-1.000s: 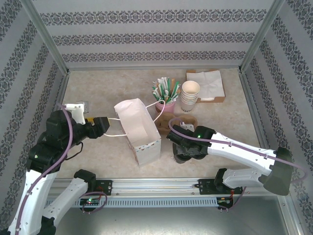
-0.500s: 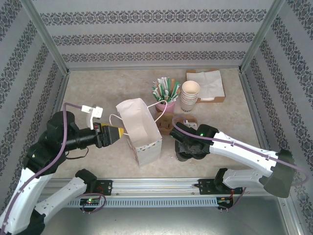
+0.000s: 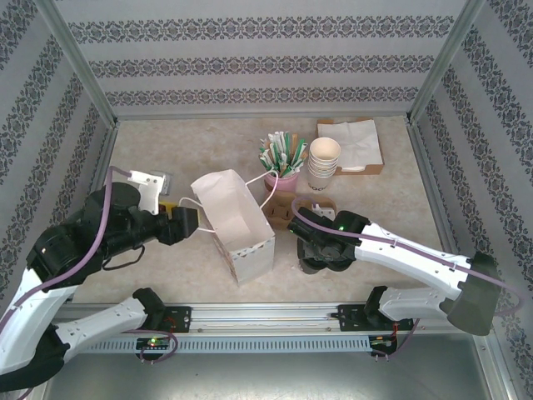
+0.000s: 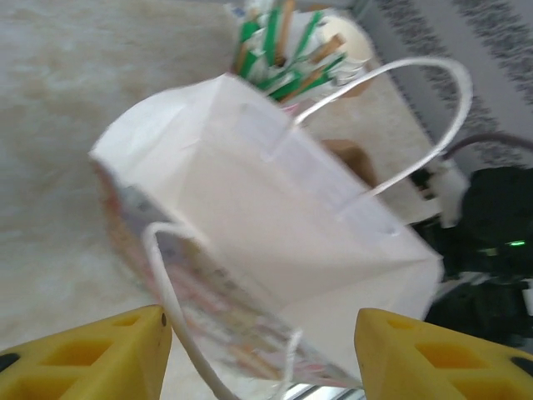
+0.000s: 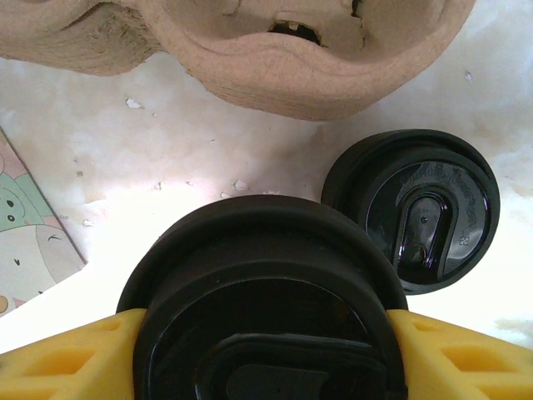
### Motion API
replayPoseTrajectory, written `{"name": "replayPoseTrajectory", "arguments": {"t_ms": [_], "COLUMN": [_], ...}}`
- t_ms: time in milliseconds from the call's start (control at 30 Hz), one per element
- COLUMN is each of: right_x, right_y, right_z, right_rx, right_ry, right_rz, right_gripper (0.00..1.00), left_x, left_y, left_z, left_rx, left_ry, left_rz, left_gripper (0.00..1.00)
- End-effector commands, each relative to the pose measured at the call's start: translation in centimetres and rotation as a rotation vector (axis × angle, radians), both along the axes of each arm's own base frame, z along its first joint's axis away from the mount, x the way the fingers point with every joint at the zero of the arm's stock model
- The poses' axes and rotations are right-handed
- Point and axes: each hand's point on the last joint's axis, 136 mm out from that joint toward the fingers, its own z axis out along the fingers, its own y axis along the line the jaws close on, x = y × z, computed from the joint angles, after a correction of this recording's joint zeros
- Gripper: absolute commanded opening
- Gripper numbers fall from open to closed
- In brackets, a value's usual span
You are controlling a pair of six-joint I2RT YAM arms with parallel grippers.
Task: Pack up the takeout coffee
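The right fingers (image 5: 67, 358) pinch the coffee (image 5: 266, 292), so lift it straight and slow, while the left fingers (image 4: 83, 358), spread round the handle (image 4: 175, 317), should steady the bag (image 4: 275, 233).

Top camera looks down from behind; left wrist closely shares the bag (image 3: 236, 218).

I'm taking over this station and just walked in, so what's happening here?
The right pincer grips the takeout coffee at its black lid, beside the pulp carrier and a loose lid. The left pincer stands open around the near handle of the white paper bag. The coffee is not yet packed.
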Motion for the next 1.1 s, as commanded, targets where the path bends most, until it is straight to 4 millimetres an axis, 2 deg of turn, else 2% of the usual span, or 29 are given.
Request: {"name": "replayPoseTrajectory", "arguments": {"t_ms": [0,33,100,200,367,667,867,900,933,967,1000,1067], "right_x": [0.0,0.1,0.1,0.2,0.3,0.2,0.2,0.2,0.2,0.2,0.3,0.3], "right_y": [-0.4,-0.4,-0.3,-0.2,-0.3,-0.4,-0.2,-0.2,-0.2,-0.3,-0.3,-0.1], "right_z": [-0.3,-0.3,-0.4,-0.3,-0.2,-0.1,-0.3,-0.3,-0.3,-0.2,-0.2,-0.2], "right_rx": [-0.010,-0.009,-0.006,-0.001,0.009,0.039,0.048,0.049,0.047,0.048,0.049,0.064], "right_ry": [-0.002,-0.003,-0.005,-0.010,-0.025,-0.049,-0.049,-0.050,-0.050,-0.055,-0.057,-0.063], "right_rz": [-0.002,-0.001,0.002,0.005,0.004,-0.003,0.005,0.007,0.009,0.008,0.005,0.007], "right_gripper": [0.66,0.66,0.66,0.66,0.65,0.65,0.65,0.65,0.65,0.65,0.65,0.65], "left_x": [-0.4,-0.3,0.1,1.0,3.4,7.6,10.6,10.7,10.7,10.6,10.6,10.7], "left_y": [3.5,4.3,5.4,5.7,5.7,5.3,4.4,4.1,3.4,2.6,2.1,1.3], "left_z": [-3.1,-3.3,-3.2,-2.5,-1.2,0.9,-0.3,-0.5,-0.6,-0.9,-1.1,-2.2], "left_rx": [0.195,0.220,0.253,0.262,0.341,0.360,0.241,0.209,0.163,0.127,0.106,0.087], "left_ry": [0.050,0.043,0.011,-0.045,-0.109,-0.212,-0.090,-0.057,-0.026,-0.004,0.009,0.047], "left_rz": [0.093,0.125,0.173,0.200,0.254,0.306,0.214,0.192,0.148,0.105,0.083,0.050], "left_gripper": [0.61,0.59,0.49,0.36,0.00,0.00,0.00,0.11,0.31,0.45,0.50,0.52]}}
